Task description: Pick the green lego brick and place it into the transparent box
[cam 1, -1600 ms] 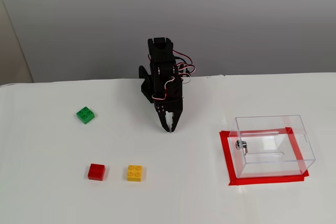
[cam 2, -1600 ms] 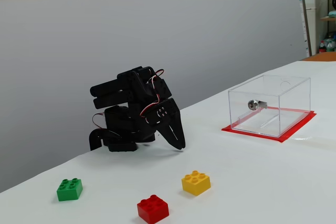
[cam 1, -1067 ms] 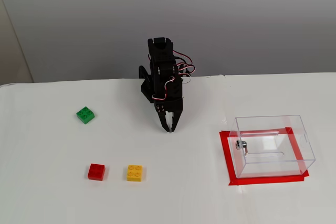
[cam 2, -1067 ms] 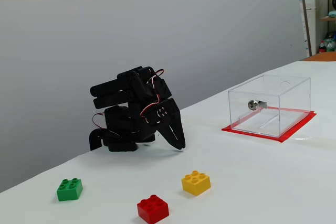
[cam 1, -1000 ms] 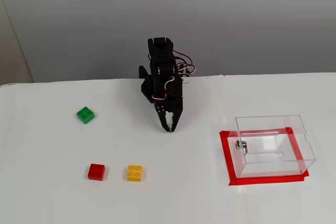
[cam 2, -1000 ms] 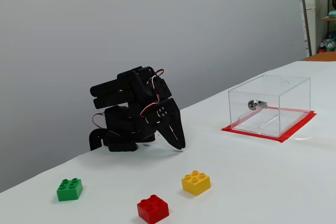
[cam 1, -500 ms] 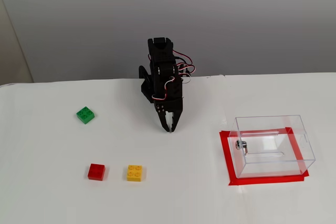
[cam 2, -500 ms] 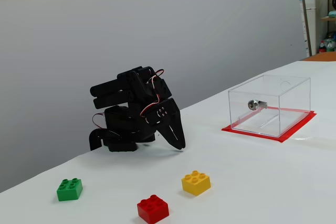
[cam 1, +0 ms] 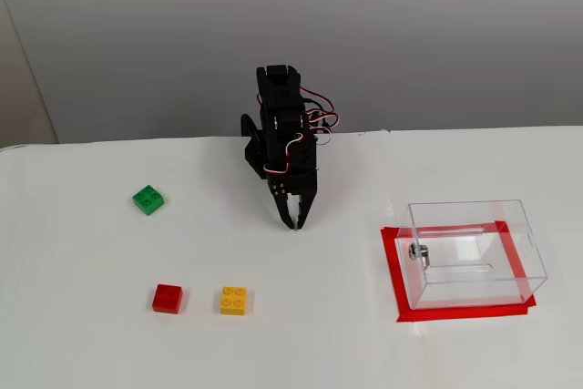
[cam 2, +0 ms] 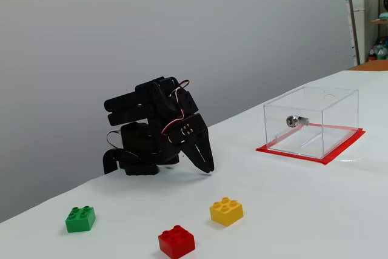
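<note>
On the white table: a folded black arm is seen at rest, the gripper (cam 1: 295, 222) pointed down at the tabletop (cam 1: 301, 334), its two fingers drawn together on nothing.
Green lego brick (cam 1: 148, 199): found left of the gripper in a fixed view, well apart from it, lying flat and slightly rotated on bare table; untouched.
Transparent box (cam 1: 474, 252): set right of the gripper in the same view, open side up, standing on a red taped square (cam 1: 395, 275); nothing is seen inside.
Step in hand: judged to be the reach toward the green brick, not yet begun.
How it is done well: the fingers are to be spread before descent, the wrist turned so the jaws meet two flat side walls of the rotated brick, and the grasp taken low, below the studs.
Bystanders: a red brick (cam 1: 167, 298) and a yellow brick (cam 1: 234, 300) are placed nearer the camera than the gripper, clear of the likely path.
Materials: the bricks are hard, glossy moulded plastic, square, each topped by four round studs; slip is judged possible under an off-centre pinch.
Box detail: thin clear walls, a small metal fitting (cam 2: 293, 121) on one wall; the rim is to be cleared before release.
</note>
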Tool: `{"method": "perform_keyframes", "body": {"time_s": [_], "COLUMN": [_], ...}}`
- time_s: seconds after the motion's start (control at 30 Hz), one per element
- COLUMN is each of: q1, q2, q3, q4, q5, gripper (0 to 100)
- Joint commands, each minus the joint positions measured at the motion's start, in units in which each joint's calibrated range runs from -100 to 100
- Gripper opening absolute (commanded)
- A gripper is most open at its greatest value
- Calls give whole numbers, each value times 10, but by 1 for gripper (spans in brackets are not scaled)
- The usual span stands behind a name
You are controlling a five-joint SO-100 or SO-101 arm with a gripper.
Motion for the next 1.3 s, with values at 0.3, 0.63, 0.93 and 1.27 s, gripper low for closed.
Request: {"method": "perform_keyframes", "body": {"time_s": [0.3,0.63,0.93,1.27], "q1": [0,0,6,85], "q2": [-5,-5,1,36], "q3": [-14,-14,-14,-55], "q4": [3,3,-8,-70], "q5": [1,2,-3,-15], "gripper": [3,3,3,3]}}
